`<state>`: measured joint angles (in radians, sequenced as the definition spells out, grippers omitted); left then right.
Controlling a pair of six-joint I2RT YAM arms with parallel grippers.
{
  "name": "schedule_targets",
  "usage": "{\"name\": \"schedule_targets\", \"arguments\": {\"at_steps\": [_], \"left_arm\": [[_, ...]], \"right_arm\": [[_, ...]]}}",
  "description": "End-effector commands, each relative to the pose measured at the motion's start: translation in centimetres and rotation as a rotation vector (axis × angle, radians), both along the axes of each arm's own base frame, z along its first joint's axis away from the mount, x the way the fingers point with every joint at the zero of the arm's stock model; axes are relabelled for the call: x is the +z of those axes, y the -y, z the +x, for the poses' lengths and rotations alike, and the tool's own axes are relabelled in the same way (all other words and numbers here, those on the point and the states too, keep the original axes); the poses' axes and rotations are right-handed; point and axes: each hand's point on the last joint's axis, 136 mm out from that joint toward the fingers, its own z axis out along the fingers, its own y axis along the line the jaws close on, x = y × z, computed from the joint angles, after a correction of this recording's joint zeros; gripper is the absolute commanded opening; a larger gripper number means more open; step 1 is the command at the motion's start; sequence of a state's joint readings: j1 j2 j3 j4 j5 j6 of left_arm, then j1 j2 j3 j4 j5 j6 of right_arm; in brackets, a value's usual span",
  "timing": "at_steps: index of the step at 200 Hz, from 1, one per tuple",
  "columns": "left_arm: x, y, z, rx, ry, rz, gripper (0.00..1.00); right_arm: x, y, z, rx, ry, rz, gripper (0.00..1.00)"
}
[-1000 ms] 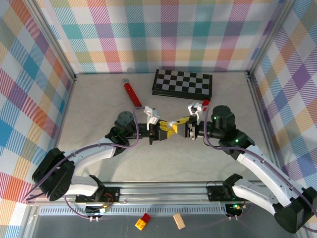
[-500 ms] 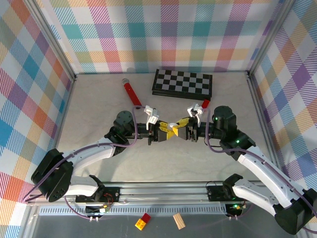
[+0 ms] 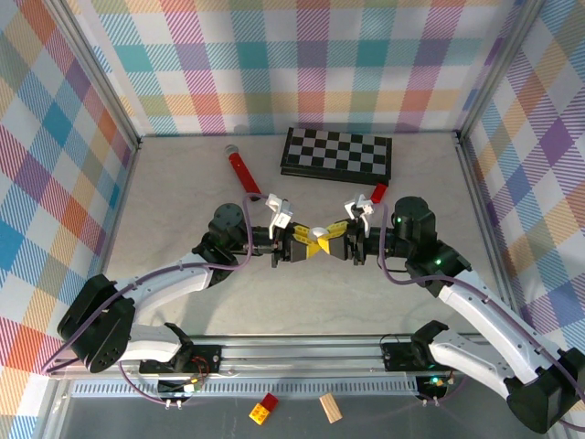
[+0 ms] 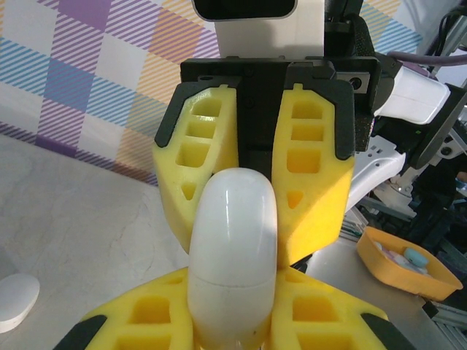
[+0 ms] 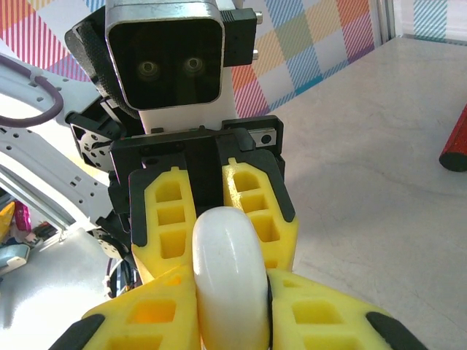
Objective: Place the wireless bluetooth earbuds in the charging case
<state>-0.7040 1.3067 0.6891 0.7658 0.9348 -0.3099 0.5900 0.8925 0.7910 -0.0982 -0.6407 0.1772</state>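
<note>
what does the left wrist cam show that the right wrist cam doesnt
Left wrist view, not the right wrist one: an orange tray with small items inside, at the right, and a white oval object lying on the table at the lower left.
Right wrist view, not the left wrist one: the end of a red object on the table at the right edge.
Both: the closed white charging case clamped between the left fingers and the right fingers, which meet it from opposite ends.

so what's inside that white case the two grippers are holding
Nothing shows: the white case is closed, only its seam line visible, clamped between the left gripper and the right gripper. Its contents are hidden.
</note>
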Motion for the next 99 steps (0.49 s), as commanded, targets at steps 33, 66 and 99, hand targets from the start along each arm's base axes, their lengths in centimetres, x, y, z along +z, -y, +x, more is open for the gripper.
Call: {"name": "schedule_targets", "arguments": {"at_steps": [33, 66, 99], "left_arm": [[1.4, -0.4, 0.4, 0.072, 0.182, -0.018, 0.41], [-0.8, -1.4, 1.6, 0.188, 0.284, 0.074, 0.55], [-3.9, -2.8, 2.4, 0.286, 0.378, 0.183, 0.79]], "right_arm": [[-1.0, 0.2, 0.8, -0.057, -0.009, -0.013, 0.16], [-2.3, 0.5, 2.3, -0.140, -0.042, -0.029, 0.16], [-5.0, 0.8, 4.4, -0.237, -0.143, -0.058, 0.15]]}}
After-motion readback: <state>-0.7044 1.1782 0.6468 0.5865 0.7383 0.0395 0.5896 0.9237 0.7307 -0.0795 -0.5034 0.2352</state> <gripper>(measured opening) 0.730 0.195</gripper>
